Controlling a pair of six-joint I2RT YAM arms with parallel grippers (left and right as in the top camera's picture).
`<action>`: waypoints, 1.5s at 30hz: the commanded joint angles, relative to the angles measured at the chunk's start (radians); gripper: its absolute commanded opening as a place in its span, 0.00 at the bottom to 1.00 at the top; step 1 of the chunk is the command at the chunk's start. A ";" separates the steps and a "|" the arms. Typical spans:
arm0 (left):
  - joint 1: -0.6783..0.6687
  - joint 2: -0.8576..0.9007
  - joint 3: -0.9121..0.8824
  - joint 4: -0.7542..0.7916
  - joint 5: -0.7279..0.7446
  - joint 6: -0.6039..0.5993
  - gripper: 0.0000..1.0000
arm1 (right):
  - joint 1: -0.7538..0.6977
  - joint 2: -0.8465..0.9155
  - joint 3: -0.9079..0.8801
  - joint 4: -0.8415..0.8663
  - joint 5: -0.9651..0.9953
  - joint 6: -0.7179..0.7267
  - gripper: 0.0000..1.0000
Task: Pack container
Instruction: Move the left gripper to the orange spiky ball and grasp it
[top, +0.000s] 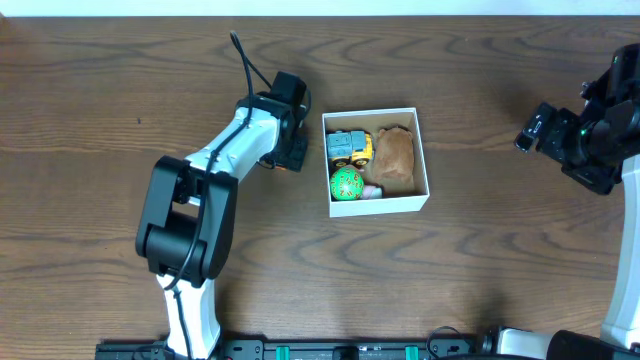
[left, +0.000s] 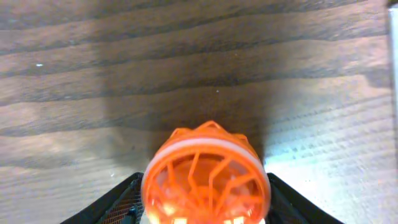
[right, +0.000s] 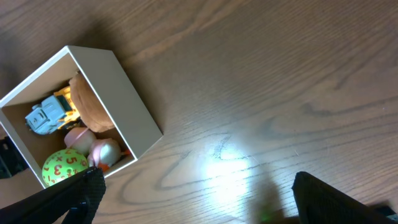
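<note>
The container (top: 420, 158) is a small white-walled box at the table's middle; it also shows in the right wrist view (right: 124, 99). It holds a blue and yellow toy truck (top: 349, 148), a brown plush (top: 396, 156), a green numbered ball (top: 346, 183) and a small pink and white toy (top: 372, 191). My left gripper (top: 291, 152) sits just left of the box, part open around an orange lattice ball (left: 206, 177), low over the wood. My right gripper (right: 199, 199) is open and empty at the far right, away from the box.
The wooden table (top: 480, 280) runs all around the box. The left arm (top: 200, 190) stretches from the front left towards the box. The right arm's body (top: 600, 140) hangs over the far right edge.
</note>
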 joint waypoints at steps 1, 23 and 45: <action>0.005 -0.096 0.019 -0.008 -0.024 0.027 0.59 | -0.003 -0.019 0.000 -0.003 0.010 -0.016 0.99; 0.005 -0.058 0.001 -0.002 -0.024 0.019 0.77 | -0.003 -0.019 0.000 -0.003 0.010 -0.016 0.99; 0.005 0.033 -0.002 0.030 -0.013 0.019 0.77 | -0.003 -0.019 0.000 -0.006 0.010 -0.015 0.99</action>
